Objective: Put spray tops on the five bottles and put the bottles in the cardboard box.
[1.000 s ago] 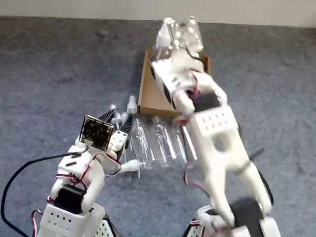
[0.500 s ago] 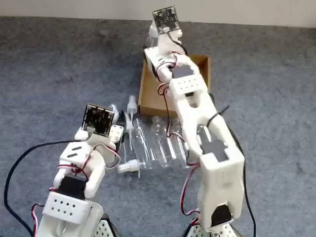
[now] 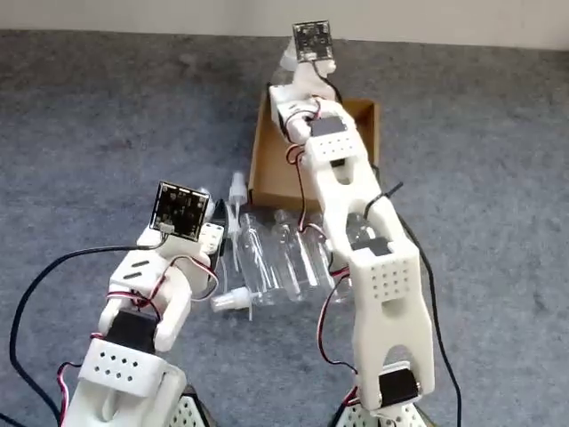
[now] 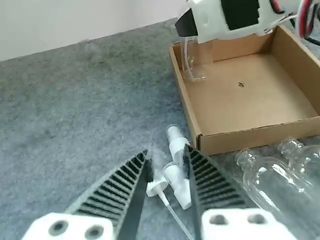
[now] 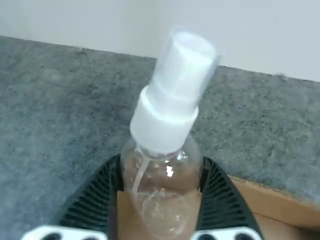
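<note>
Since a second ago the right arm [image 3: 356,205] has swung down from its bent-up pose and is now stretched out over the cardboard box [image 3: 267,169]; the left arm [image 3: 151,294] barely budged. The left end effector [image 4: 166,156] sits low over the tabletop [image 3: 107,116], jaws partly open and holding a spray top, with loose spray tops [image 4: 175,150] just past its tips. Next over, uncapped bottles [image 3: 267,258] (three or four, hard to count) lie side by side by the box's near wall. The right end effector [image 5: 161,170] is clamped on a capped bottle [image 5: 170,125], upright at the box's far left corner.

Carpeted rm: grey carpet [image 3: 89,133], white wall [image 3: 133,13]
</note>
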You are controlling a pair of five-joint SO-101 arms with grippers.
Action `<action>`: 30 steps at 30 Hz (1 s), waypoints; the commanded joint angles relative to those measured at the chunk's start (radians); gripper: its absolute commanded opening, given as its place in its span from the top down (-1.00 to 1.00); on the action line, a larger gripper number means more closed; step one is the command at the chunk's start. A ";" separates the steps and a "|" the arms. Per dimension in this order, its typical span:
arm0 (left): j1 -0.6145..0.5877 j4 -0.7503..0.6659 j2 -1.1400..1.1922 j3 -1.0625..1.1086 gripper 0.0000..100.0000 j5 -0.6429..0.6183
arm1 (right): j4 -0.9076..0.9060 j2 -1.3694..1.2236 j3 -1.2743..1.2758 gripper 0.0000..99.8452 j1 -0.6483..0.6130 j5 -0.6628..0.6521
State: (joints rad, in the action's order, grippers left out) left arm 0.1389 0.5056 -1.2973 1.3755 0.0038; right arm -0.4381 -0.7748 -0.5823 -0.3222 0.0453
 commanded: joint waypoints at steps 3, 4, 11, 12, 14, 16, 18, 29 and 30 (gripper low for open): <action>-0.018 -0.028 0.007 -0.056 0.88 -0.005 | 0.033 0.019 -0.059 0.99 0.012 0.011; -0.018 -0.028 0.007 -0.056 0.88 -0.005 | 0.033 0.019 -0.058 0.99 0.010 0.011; -0.018 -0.028 0.007 -0.056 0.88 -0.005 | 0.025 0.027 -0.058 0.85 -0.015 0.011; -0.018 -0.028 0.007 -0.056 0.88 -0.005 | 0.021 0.027 -0.058 0.81 -0.016 0.011; -0.018 -0.028 0.007 -0.056 0.88 -0.005 | -0.018 0.027 -0.061 0.74 -0.019 0.011; -0.018 -0.028 0.007 -0.058 0.88 -0.005 | -0.053 0.027 -0.062 0.72 -0.021 0.011; -0.018 -0.029 0.007 -0.058 0.88 -0.005 | -0.071 0.028 -0.064 0.72 -0.024 0.011; -0.018 -0.029 0.007 -0.058 0.88 -0.002 | -0.073 0.097 -0.058 0.66 -0.027 0.011; -0.018 -0.029 0.007 -0.058 0.88 -0.002 | -0.073 0.105 -0.058 0.62 -0.027 0.011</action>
State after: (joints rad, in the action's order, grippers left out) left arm 0.1389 0.5056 -1.2973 1.3755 0.0038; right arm -0.5010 -0.7656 -0.5976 -0.3376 0.0468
